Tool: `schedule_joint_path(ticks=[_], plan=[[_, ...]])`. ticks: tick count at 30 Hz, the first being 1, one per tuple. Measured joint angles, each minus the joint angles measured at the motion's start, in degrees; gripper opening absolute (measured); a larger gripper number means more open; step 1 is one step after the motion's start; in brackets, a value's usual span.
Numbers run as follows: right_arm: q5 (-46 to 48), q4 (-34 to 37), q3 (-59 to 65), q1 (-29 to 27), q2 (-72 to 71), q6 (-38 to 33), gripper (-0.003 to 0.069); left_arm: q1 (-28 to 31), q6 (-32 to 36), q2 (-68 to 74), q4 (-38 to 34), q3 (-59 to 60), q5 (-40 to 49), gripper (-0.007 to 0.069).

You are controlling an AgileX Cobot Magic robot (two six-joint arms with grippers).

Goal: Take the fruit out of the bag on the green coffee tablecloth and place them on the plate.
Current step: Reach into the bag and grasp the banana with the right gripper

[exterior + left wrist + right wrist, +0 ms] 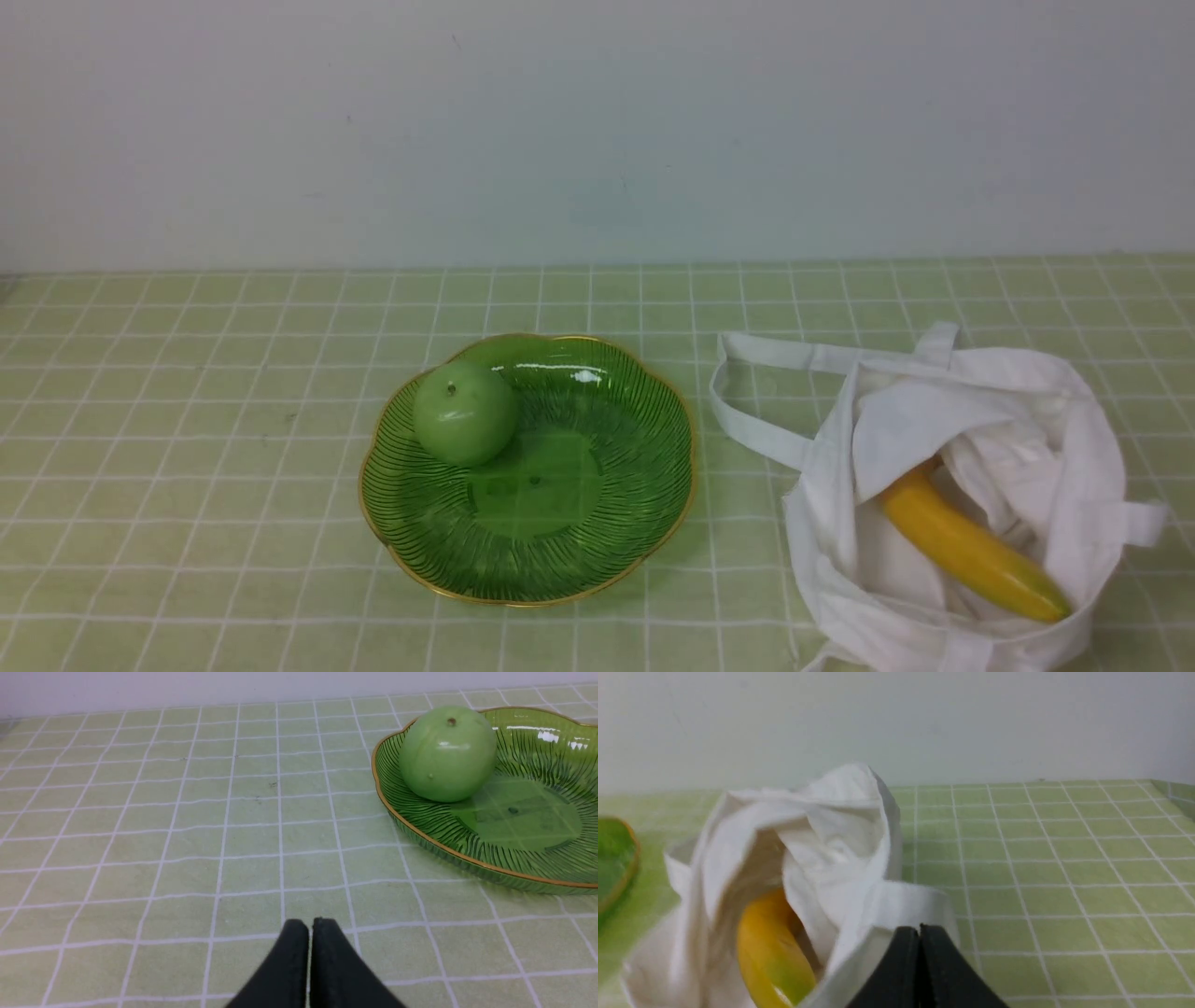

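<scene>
A yellow banana [971,551] lies inside the open white cloth bag [980,439] at the front right of the green tablecloth [187,420]. It also shows in the right wrist view [770,956], inside the bag [822,858]. The green glass plate [607,523] with a gold rim sits at the centre and holds a green apple [465,413]. My right gripper [919,931] is shut and empty, just in front of the bag's edge. My left gripper [310,926] is shut and empty over bare cloth, apart from the plate [420,830] and apple [446,756]. Neither gripper shows in the front view.
A white wall [597,121] stands behind the table. The bag's strap handles [747,420] lie on the cloth between bag and plate. The cloth's right edge [1171,793] shows in the right wrist view.
</scene>
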Motion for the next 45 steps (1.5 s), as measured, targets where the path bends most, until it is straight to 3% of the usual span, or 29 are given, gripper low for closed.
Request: schedule_joint_path(ticks=[7, 18, 21, 24, 26, 30, 31, 33, 40, 45], plan=[[-16.8, 14.6, 0.0, 0.0, 0.0, 10.6, -0.0014, 0.0, 0.0, 0.0, 0.0, 0.0, 0.0, -0.0008], [-22.4, 17.1, -2.4, 0.9, 0.0, 17.6, -0.0014, 0.0, 0.0, 0.0, 0.0, 0.0, 0.0, -0.0008], [-18.5, 14.7, -8.2, 2.2, 1.0, 18.2, -0.0014, 0.0, 0.0, 0.0, 0.0, 0.0, 0.0, -0.0008], [-8.6, 9.3, -18.7, 5.4, 6.2, 17.4, -0.0014, 0.0, 0.0, 0.0, 0.0, 0.0, 0.0, -0.0008], [6.6, 5.3, -29.4, 9.3, 14.5, 13.0, -0.0014, 0.0, 0.0, 0.0, 0.0, 0.0, 0.0, -0.0008], [25.0, 4.8, -39.7, 14.7, 25.7, 6.3, -0.0014, 0.0, 0.0, 0.0, 0.0, 0.0, 0.0, -0.0008], [33.6, 5.2, -44.4, 17.8, 32.5, 2.9, -0.0014, 0.0, 0.0, 0.0, 0.0, 0.0, 0.0, -0.0008], [39.1, 5.5, -47.8, 20.4, 38.8, -0.5, -0.0014, 0.0, 0.0, 0.0, 0.0, 0.0, 0.0, -0.0008], [42.0, 5.9, -50.9, 25.1, 55.5, -8.2, -0.0003, 0.0, 0.0, 0.0, 0.0, 0.0, 0.0, -0.0008], [39.4, 6.0, -50.9, 25.3, 65.4, -9.8, 0.0090, 0.0, 0.0, 0.0, 0.0, 0.0, 0.0, -0.0008]])
